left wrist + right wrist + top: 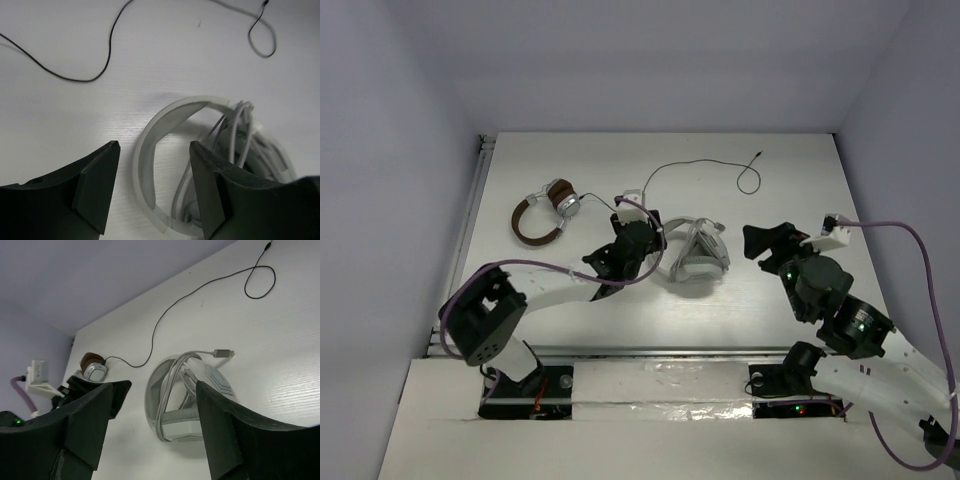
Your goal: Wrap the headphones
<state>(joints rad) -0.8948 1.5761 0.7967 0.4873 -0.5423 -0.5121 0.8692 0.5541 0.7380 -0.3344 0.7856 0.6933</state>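
Note:
The white headphones (695, 258) lie at the table's middle, their grey cable wound around the headband and cups, the USB plug (222, 353) sticking out. My left gripper (656, 250) is open at their left side. In the left wrist view (155, 167) its jaws stand on either side of the headband (142, 165), without touching it, and the wound cable (235, 135) lies by the right finger. My right gripper (757, 248) is open and empty, just right of the headphones. In the right wrist view (162, 390) it hovers apart from the headphones (187, 415).
Smaller brown-cupped headphones (545, 210) lie to the back left, also in the right wrist view (92, 367). Their thin black cable (700, 165) runs across the back of the table and ends in a loop (750, 182). Walls enclose the table.

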